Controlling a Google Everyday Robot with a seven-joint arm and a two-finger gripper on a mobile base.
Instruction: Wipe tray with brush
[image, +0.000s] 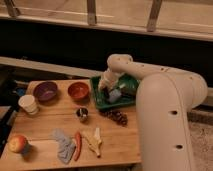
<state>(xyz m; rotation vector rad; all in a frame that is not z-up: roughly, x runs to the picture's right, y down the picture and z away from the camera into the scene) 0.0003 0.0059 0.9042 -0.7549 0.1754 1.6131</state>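
**Tray.** The green rectangular plastic tray with raised sloping sides sits at the far right of the light wooden table, close to its far edge.

**Brush.** The slim black brush is inside the tray, in its left half. It shows only as a short dark shape under the gripper; the bristle end cannot be made out.

**Gripper.** The two-finger gripper is down inside the tray, left of centre. The fingers are clenched, and they appear to be grasping the brush. The white robot arm reaches it from the right, bending over the tray's far rim.

**Other tray contents.** A pale blue-grey block lies just right of the gripper. A dark bar-shaped item lies further right, by the arm.

**Table, outward from the tray.**
- A round orange bowl stands just left of the tray.
- A round purple bowl stands left of that.
- A white paper cup stands near the left edge.
- A small round metal cup stands nearer than the orange bowl.
- A dark bunch of grapes lies just beside the tray's near rim.
- Along the near side lie a yellow peel-like piece, a red elongated vegetable and a grey-blue crumpled cloth.
- A red and yellow apple is at the near left corner.
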